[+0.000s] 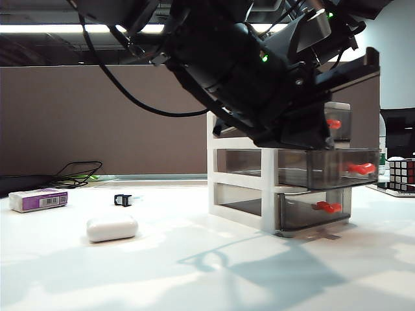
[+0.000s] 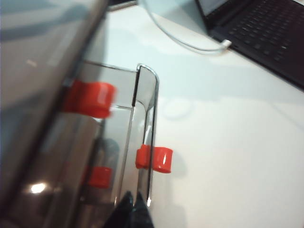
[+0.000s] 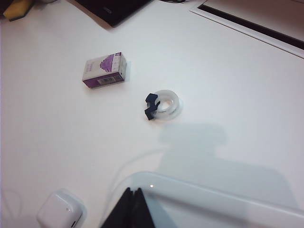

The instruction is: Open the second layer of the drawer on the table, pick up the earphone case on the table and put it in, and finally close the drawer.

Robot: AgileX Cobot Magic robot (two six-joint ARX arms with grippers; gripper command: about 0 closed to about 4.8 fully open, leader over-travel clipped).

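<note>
Both jaws are pinched shut: your left gripper (image 2: 132, 209) on the edge of the pulled-out second layer of the drawer (image 1: 327, 167), your right gripper (image 3: 130, 211) on nothing above the table (image 1: 194, 272). Left to right, the earphone case (image 1: 112, 227) lies loose, well apart from the drawer (image 1: 279, 175). Reach down with closed fingers and you'll likely knock the case away.

White desk (image 1: 194, 272). White drawer (image 1: 266, 194) frame, smoky grey translucent trays, red-orange handles; second layer of the drawer (image 1: 324, 170) same grey with red-orange handle. White earphone case (image 1: 112, 228). Purple-and-white box (image 1: 37, 199) with barcode. Black-and-clear clip ring (image 3: 163, 104). Multicolour puzzle cube (image 1: 402, 173) on black grid. Black left end effector (image 2: 132, 209), black right end effector (image 3: 132, 209). Brown partition (image 1: 97, 116).
</note>
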